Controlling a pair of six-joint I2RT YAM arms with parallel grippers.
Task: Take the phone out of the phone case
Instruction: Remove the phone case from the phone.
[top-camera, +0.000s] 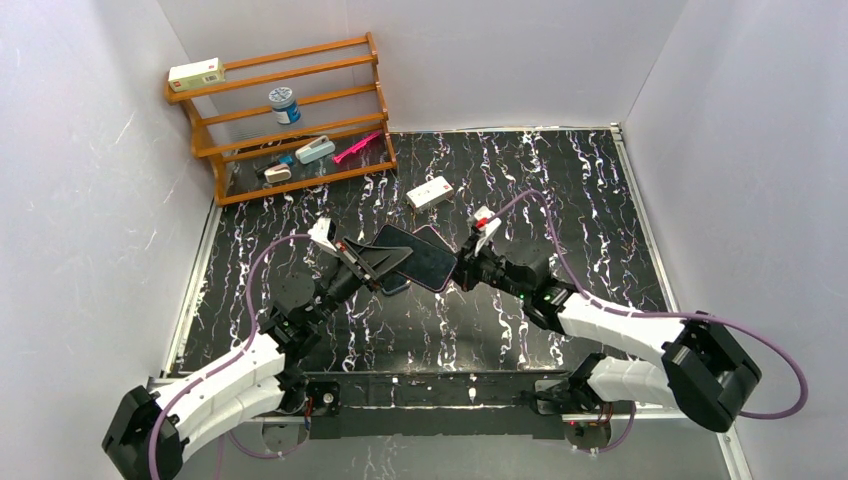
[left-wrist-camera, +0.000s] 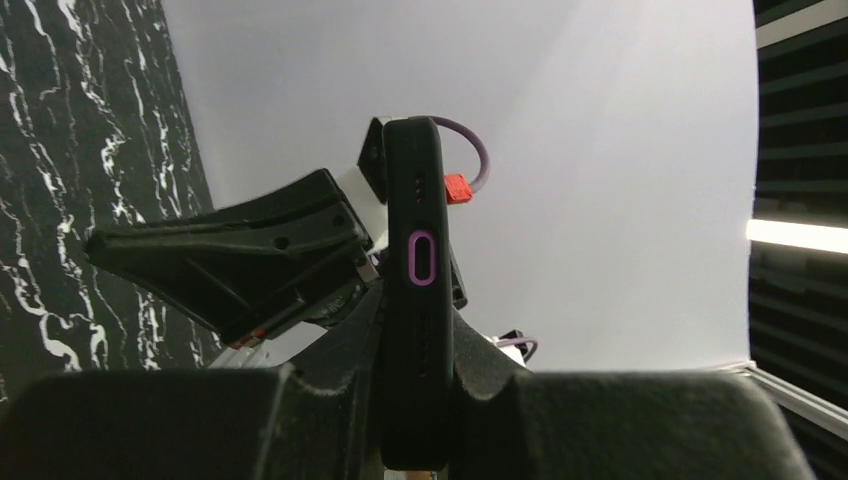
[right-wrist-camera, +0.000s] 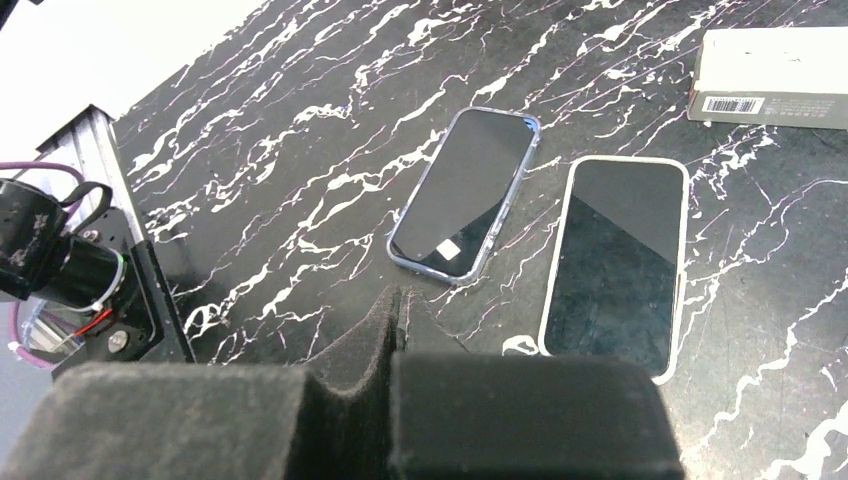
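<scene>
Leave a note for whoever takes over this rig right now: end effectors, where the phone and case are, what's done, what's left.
Left end effector: shut on the black-cased phone, held edge-on above the table.
Right end effector: shut, nothing visible between its fingers, next to the held phone's other end.
Done: phone picked up.
Left: phone not yet out of its case.
Underneath lie a blue-cased phone and a white-cased phone.

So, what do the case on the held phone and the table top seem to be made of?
Case: probably matte black rubber or silicone, showing no glare, with a purple ring on its edge. Table top: black marble-look surface with white veins; real stone or print, cannot tell.
</scene>
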